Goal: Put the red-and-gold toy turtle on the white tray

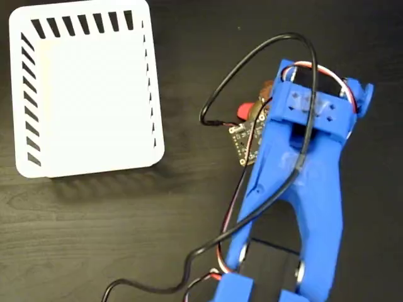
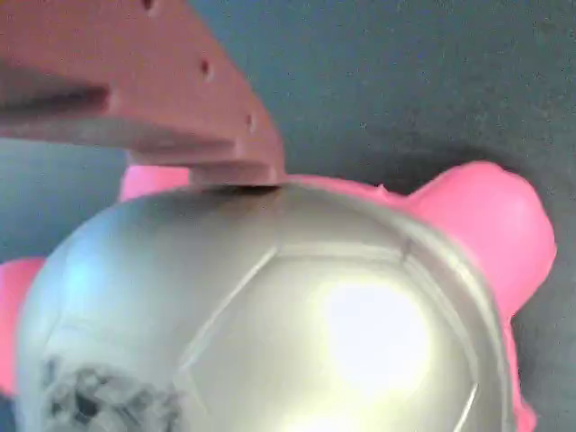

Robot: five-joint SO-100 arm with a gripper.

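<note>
Gold shell of turtle (image 2: 270, 315) under gripper (image 2: 243, 180) | jaw state: cannot tell | centre your fingers before closing, then carry to white tray (image 1: 28, 165).

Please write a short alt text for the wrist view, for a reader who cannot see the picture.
Extreme close-up of the toy turtle: its shiny domed shell fills most of the frame, with a pinkish-red limb at the right and a dark printed mark at lower left. One finger of the gripper touches the shell's top edge, above a dark table.

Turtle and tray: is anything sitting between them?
Yes. In the fixed view, a loop of black cable lies between the tray and the turtle, which peeks from under the arm.
</note>
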